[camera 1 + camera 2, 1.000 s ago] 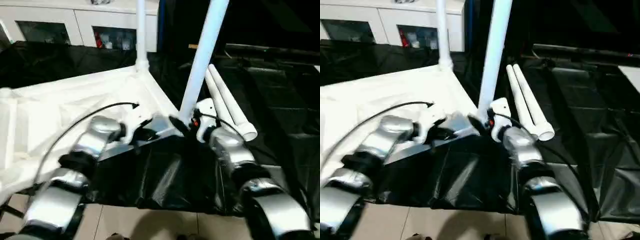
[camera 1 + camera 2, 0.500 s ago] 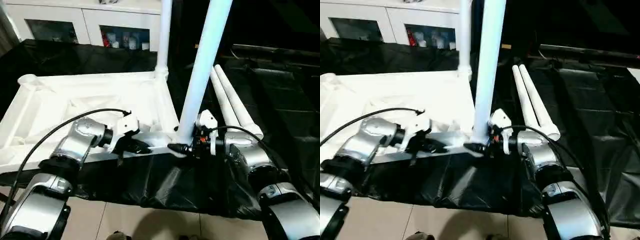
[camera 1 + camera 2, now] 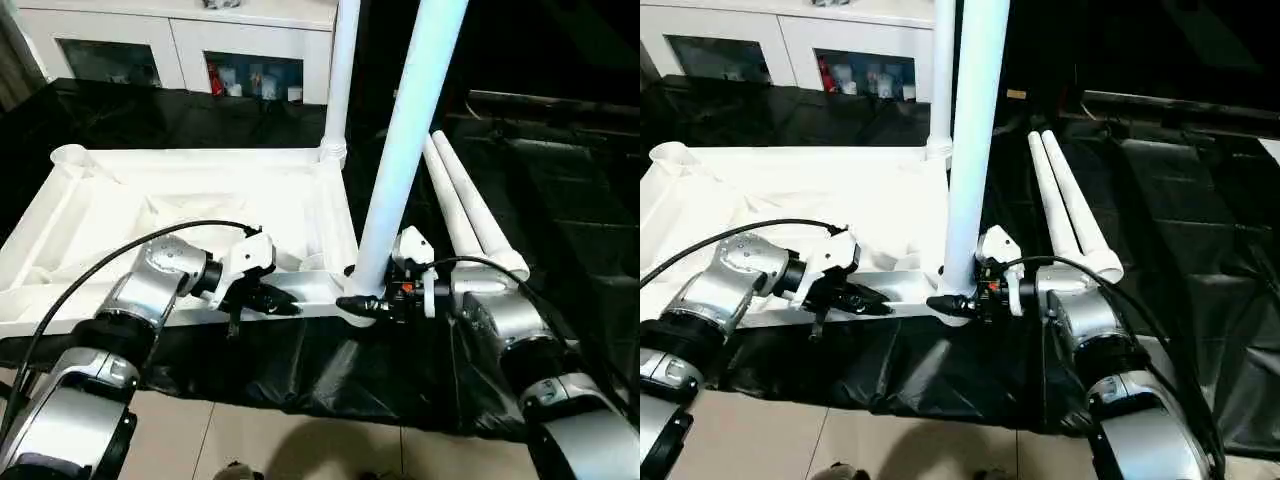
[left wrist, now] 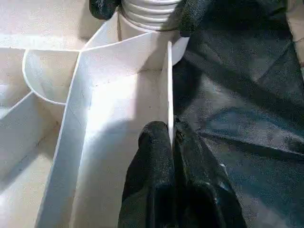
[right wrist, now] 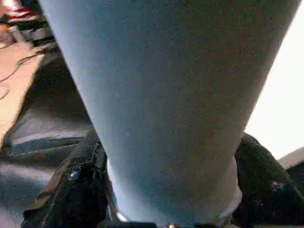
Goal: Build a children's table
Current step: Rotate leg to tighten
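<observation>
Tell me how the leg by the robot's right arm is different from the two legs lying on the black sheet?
The near leg stands upright in the tabletop's corner socket; the loose legs lie flat, side by side. The right end effector grips the near leg's base; nothing touches the loose legs. All are long white round tubes.

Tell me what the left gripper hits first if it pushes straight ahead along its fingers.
Probably the ribbed base of the upright white tube leg in the near corner socket; the left gripper, pinching the white plastic tabletop's thin rim, points along it. The right gripper's fingers flank that leg.
</observation>
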You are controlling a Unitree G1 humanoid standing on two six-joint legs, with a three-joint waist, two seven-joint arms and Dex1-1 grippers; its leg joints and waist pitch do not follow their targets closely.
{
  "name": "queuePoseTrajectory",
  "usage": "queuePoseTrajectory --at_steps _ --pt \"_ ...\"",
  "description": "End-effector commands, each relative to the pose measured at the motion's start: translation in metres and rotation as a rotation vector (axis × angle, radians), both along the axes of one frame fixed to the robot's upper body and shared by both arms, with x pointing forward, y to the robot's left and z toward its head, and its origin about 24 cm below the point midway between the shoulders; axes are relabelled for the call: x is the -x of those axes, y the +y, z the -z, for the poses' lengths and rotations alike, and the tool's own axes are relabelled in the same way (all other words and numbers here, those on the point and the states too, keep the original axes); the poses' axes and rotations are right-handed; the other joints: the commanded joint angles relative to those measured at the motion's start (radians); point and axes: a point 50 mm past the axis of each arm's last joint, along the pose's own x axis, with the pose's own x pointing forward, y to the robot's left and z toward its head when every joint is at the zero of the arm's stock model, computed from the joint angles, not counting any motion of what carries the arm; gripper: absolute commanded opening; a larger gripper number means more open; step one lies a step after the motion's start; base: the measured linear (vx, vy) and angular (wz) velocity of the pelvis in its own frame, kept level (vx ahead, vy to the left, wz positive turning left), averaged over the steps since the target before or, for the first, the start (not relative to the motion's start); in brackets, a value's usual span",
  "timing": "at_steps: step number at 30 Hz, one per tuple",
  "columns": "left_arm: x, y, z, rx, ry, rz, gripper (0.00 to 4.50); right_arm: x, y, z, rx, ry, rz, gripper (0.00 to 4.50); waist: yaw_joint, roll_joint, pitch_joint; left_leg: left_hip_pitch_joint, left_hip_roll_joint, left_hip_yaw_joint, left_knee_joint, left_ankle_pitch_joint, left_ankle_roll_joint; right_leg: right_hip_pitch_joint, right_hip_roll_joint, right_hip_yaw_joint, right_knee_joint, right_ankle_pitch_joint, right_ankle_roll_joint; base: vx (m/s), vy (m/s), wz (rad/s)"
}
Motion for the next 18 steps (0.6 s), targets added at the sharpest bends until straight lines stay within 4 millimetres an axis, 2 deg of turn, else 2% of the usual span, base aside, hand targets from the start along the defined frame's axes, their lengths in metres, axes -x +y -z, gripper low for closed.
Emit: queuePoseTrajectory --at_steps 1,2,3,5,6,7,8,9,11,12,13,15,16,18 --pt "-0.012 -0.025 0.001 -0.010 -0.054 -0.085 0.00 -0.006 0.011 0.012 0.001 0.006 0.202 2.82 -0.009 -0.001 -0.066 0.022 0.029 -0.010 -0.075 -0.316 0.000 0.043 -0.066 0.044 -0.077 -0.387 -0.208 0.000 0.000 0.00" --pt "-0.013 -0.026 0.001 -0.009 -0.059 -0.099 0.00 -0.007 0.012 0.013 0.002 0.005 0.223 2.81 -0.010 0.002 -0.063 0.033 0.026 -0.014 -0.074 -0.345 -0.017 0.036 -0.069 0.043 -0.086 -0.453 -0.193 0.000 0.000 0.00" --pt "-0.018 -0.031 0.001 -0.005 -0.077 -0.149 0.00 -0.009 0.015 0.017 0.007 0.002 0.298 2.81 -0.014 -0.001 -0.063 0.031 0.025 -0.014 -0.074 -0.348 -0.022 0.036 -0.069 0.043 -0.087 -0.475 -0.184 0.000 0.000 0.00" --pt "-0.025 -0.042 0.000 0.008 -0.109 -0.241 0.00 -0.014 0.020 0.022 0.013 0.010 0.449 2.80 -0.022 -0.001 -0.061 0.035 0.022 -0.017 -0.073 -0.375 -0.026 0.033 -0.069 0.040 -0.097 -0.539 -0.158 0.000 0.000 0.00" --pt "-0.027 -0.046 -0.001 0.013 -0.118 -0.266 0.00 -0.015 0.021 0.024 0.014 0.017 0.495 2.80 -0.022 -0.001 -0.061 0.035 0.022 -0.017 -0.073 -0.375 -0.026 0.033 -0.069 0.040 -0.097 -0.539 -0.158 0.000 0.000 0.00" --pt "-0.031 -0.057 0.000 0.028 -0.137 -0.324 0.00 -0.018 0.028 0.027 0.025 0.021 0.598 2.80 -0.026 -0.001 -0.062 0.030 0.021 -0.018 -0.074 -0.365 -0.024 0.035 -0.068 0.039 -0.099 -0.541 -0.148 0.000 0.000 0.00" --pt "-0.031 -0.062 0.000 0.028 -0.145 -0.333 0.00 -0.019 0.032 0.028 0.034 0.027 0.640 2.80 -0.027 0.000 -0.063 0.034 0.020 -0.018 -0.074 -0.369 -0.024 0.031 -0.068 0.038 -0.101 -0.542 -0.148 0.000 0.000 0.00" --pt "-0.031 -0.067 0.000 0.033 -0.149 -0.334 0.00 -0.020 0.035 0.029 0.035 0.034 0.667 2.79 -0.028 -0.001 -0.063 0.036 0.018 -0.018 -0.072 -0.382 -0.021 0.029 -0.065 0.036 -0.104 -0.549 -0.143 0.000 0.000 0.00" --pt "-0.030 -0.075 0.001 0.046 -0.152 -0.336 0.00 -0.021 0.041 0.029 0.031 0.039 0.704 2.79 -0.029 0.000 -0.063 0.029 0.017 -0.019 -0.074 -0.381 -0.012 0.034 -0.067 0.035 -0.104 -0.540 -0.140 0.000 0.000 0.00" --pt "-0.029 -0.078 0.001 0.048 -0.153 -0.330 0.00 -0.021 0.046 0.028 0.017 0.043 0.712 2.79 -0.030 0.002 -0.064 0.030 0.018 -0.019 -0.073 -0.386 -0.007 0.032 -0.065 0.036 -0.105 -0.531 -0.141 0.000 0.000 0.00" --pt "-0.029 -0.080 0.002 0.041 -0.164 -0.320 0.00 -0.022 0.051 0.026 0.009 0.029 0.712 2.79 -0.032 -0.002 -0.064 0.027 0.018 -0.018 -0.074 -0.387 -0.003 0.034 -0.065 0.036 -0.103 -0.522 -0.141 0.000 0.000 0.00" --pt "-0.028 -0.082 0.004 0.028 -0.178 -0.301 0.00 -0.022 0.055 0.024 0.009 0.009 0.710 2.79 -0.033 0.001 -0.065 0.027 0.018 -0.018 -0.074 -0.385 0.000 0.033 -0.065 0.036 -0.103 -0.509 -0.144 0.000 0.000 0.00" --pt "-0.027 -0.083 0.004 0.023 -0.180 -0.294 0.00 -0.022 0.056 0.024 0.011 0.000 0.708 3.14 -0.033 0.001 -0.064 0.027 0.019 -0.018 -0.075 -0.387 0.001 0.033 -0.064 0.037 -0.102 -0.500 -0.148 0.000 0.000 0.00" --pt "-0.024 -0.080 0.007 0.004 -0.195 -0.240 0.00 -0.024 0.058 0.019 -0.043 -0.001 0.683 3.52 -0.033 0.001 -0.065 0.026 0.020 -0.019 -0.076 -0.389 0.005 0.035 -0.065 0.038 -0.101 -0.495 -0.149 0.000 0.000 0.00"
